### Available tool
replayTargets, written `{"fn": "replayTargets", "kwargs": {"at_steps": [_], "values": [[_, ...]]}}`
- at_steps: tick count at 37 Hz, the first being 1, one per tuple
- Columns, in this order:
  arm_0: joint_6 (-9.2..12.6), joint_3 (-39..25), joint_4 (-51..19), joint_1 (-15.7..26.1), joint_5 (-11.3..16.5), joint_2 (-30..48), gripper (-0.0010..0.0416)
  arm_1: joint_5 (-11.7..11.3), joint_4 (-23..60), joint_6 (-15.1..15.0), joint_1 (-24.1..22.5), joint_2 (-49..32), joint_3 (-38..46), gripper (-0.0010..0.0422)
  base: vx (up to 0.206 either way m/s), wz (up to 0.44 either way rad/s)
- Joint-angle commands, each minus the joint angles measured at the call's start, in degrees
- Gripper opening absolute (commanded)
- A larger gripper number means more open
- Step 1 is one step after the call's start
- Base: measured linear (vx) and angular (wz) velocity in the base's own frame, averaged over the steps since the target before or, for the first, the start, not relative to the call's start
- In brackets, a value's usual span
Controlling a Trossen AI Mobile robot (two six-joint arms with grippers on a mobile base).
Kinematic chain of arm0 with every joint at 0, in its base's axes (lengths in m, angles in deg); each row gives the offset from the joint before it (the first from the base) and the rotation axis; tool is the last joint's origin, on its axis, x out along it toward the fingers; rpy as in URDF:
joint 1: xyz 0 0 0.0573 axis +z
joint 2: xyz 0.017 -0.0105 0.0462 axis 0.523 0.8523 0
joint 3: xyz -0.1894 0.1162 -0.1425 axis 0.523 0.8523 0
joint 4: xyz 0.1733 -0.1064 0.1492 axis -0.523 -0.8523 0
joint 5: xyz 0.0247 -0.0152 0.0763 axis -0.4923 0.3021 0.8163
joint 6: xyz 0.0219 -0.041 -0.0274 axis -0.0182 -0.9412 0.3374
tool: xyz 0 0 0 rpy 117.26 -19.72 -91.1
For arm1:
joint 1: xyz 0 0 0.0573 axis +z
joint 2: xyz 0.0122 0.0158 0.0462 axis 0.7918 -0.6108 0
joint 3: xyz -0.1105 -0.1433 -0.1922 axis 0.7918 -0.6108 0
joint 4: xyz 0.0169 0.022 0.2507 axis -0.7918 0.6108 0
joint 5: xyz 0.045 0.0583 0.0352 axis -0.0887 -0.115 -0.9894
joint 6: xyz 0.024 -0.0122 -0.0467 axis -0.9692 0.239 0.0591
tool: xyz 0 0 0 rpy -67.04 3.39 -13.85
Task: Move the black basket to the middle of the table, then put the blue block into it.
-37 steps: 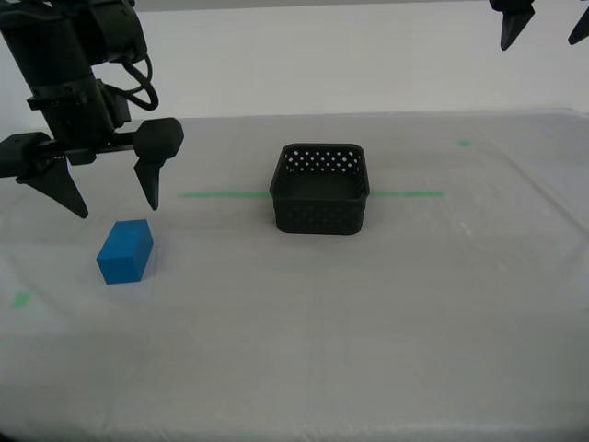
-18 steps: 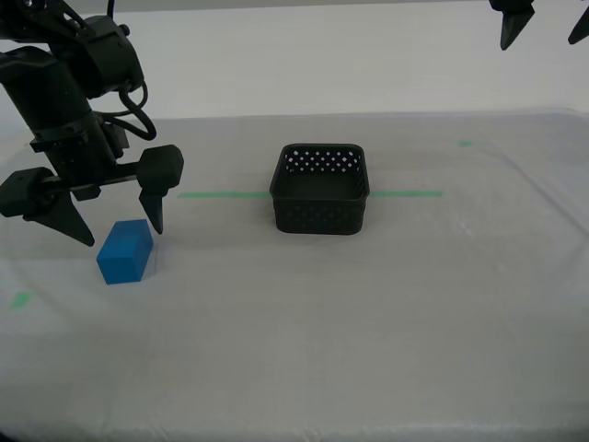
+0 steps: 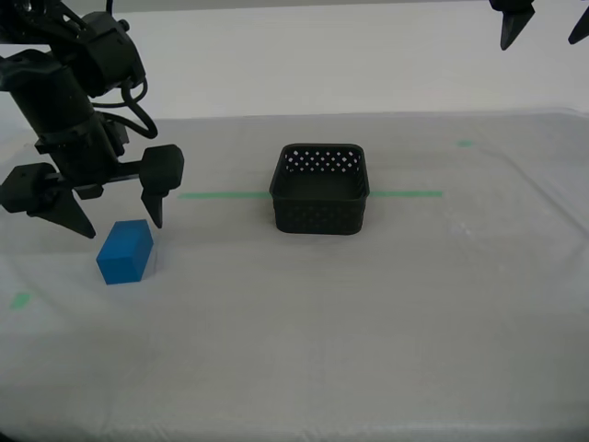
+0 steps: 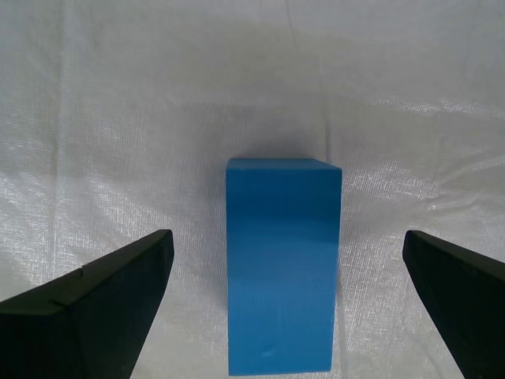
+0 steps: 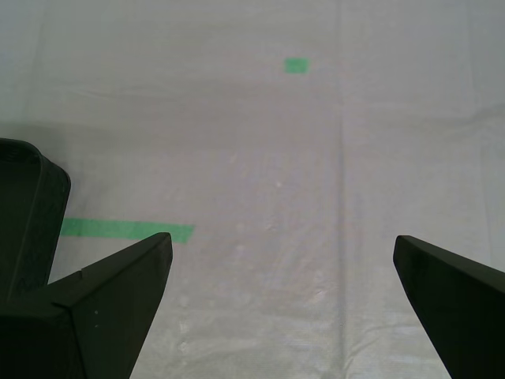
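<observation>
Hovering over the blue block (image 3: pixel 125 250), my second gripper (image 3: pixel 115 215) has its fingers (image 3: pixel 154 184) spread wide, one tip on each side of the block, neither touching it. In the second wrist view the blue block (image 4: pixel 282 264) sits between the two dark fingers (image 4: pixel 95 312) with bare sheeting showing on both sides, so nothing is pinched. The fingertips hang just above and slightly behind the block's top in the exterior view, with the arm rising from them toward the exterior view's top left corner. The block rests flat on the bench (image 3: pixel 304 331) at the exterior view's left, well apart from the black basket (image 3: pixel 319 189). My first gripper (image 3: pixel 545 29) is high at the exterior view's top right corner, only its two fingertips in frame, spread apart and holding nothing. In the first wrist view those fingers (image 5: pixel 110 308) are also wide apart over bare bench (image 5: pixel 316 197), with a rounded corner of the black basket (image 5: pixel 30 221) just showing at the frame edge. The basket stands upright near the middle of the bench, empty as far as its visible inside shows, sitting across the long green tape line (image 3: pixel 216 194), which appears on both sides of it. A small green tape mark (image 3: pixel 466 143) lies beyond the basket toward the exterior view's right, and another green mark (image 3: pixel 19 299) lies near the exterior view's left edge, in front of the block.
</observation>
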Motion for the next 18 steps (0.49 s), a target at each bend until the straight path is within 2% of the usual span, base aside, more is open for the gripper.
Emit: {"fn": "replayTargets", "kwargs": {"at_steps": [1,18], "values": [[0.0,0.0,0.0,0.0,0.1,0.0,0.0394,-0.2,-2.1,0.2,-0.1,0.0,-1.2,0.0401,0.000,0.000],[0.0,0.0,0.0,0.0,0.1,0.0,0.0393,-0.4,-6.2,1.0,-1.4,0.0,-3.3,0.0401,0.000,0.000]]}}
